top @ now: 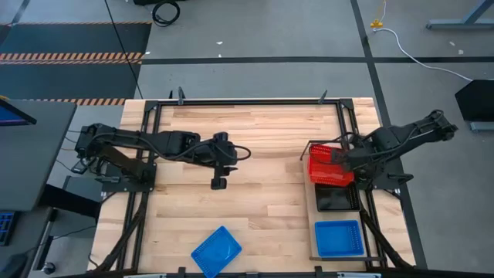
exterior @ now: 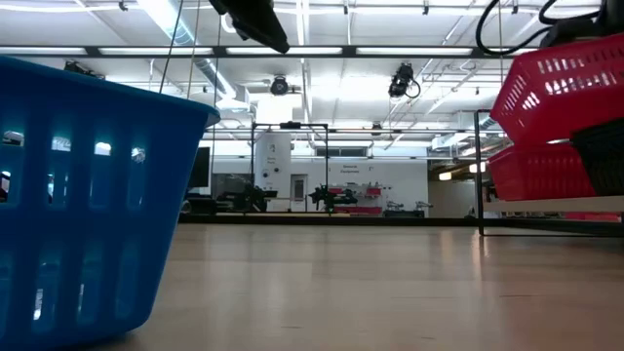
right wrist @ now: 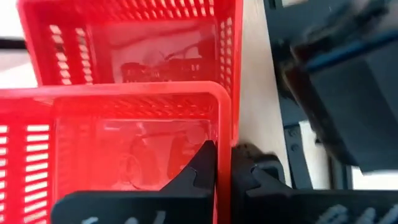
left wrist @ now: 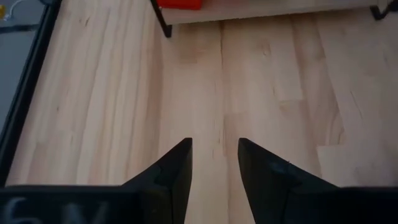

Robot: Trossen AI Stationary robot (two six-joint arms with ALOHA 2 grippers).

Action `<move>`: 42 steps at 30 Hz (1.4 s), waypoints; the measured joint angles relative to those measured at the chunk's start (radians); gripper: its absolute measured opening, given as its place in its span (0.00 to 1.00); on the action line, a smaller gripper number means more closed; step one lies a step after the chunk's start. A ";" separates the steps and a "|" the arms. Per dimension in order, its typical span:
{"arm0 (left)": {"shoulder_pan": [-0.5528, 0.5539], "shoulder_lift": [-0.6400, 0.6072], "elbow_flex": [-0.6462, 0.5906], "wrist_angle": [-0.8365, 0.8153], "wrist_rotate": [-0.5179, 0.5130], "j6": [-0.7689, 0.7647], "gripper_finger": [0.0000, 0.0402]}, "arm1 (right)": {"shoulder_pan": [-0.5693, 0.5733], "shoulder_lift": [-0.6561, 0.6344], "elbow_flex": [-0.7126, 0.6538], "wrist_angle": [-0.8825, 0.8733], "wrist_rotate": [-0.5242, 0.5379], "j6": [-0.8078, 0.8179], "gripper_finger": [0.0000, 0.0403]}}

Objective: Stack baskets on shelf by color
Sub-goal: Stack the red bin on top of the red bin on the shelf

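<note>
At right of the high view, the right pincer [right wrist: 222, 163] clamps the mesh wall of a red basket [top: 330, 157], tilted above another red basket [right wrist: 134, 43] on the pale wooden shelf [top: 312, 208]. Left pincer [left wrist: 214, 163] hangs narrowly parted over planked tabletop [top: 255, 201].

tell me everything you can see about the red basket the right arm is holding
The held red basket is shallow, rectangular, plastic-looking, with slotted mesh walls and a solid rim. The right pincer is shut on one wall, one finger inside, one outside. The low view shows the basket tilted and raised above another red basket on the shelf, at the table's right side. The wrist view shows it overlapping that second basket; whether they touch is unclear.
</note>
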 joint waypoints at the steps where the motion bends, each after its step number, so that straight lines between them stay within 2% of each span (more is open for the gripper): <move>1: 0.000 -0.004 0.000 -0.001 0.000 -0.010 0.34 | -0.006 -0.015 -0.007 0.000 0.016 0.000 0.04; 7: 0.000 -0.007 0.000 0.017 0.000 -0.066 0.33 | -0.070 -0.083 -0.059 -0.001 0.117 -0.018 0.03; 15: 0.000 -0.007 0.000 0.043 0.000 -0.180 0.33 | -0.129 -0.151 -0.165 -0.001 0.101 -0.051 0.04; 21: -0.009 -0.007 0.000 0.079 0.000 -0.259 0.32 | -0.132 -0.176 -0.160 0.000 0.212 -0.068 0.05; 25: -0.022 -0.007 0.000 0.110 0.000 -0.265 0.32 | -0.132 -0.187 -0.160 0.000 0.222 -0.107 0.04; 33: -0.028 -0.007 0.000 0.158 -0.001 -0.291 0.32 | -0.136 -0.141 -0.162 -0.001 0.237 -0.099 0.03; 42: -0.028 -0.007 0.000 0.167 0.000 -0.297 0.32 | -0.164 -0.069 -0.163 -0.001 0.194 -0.152 0.08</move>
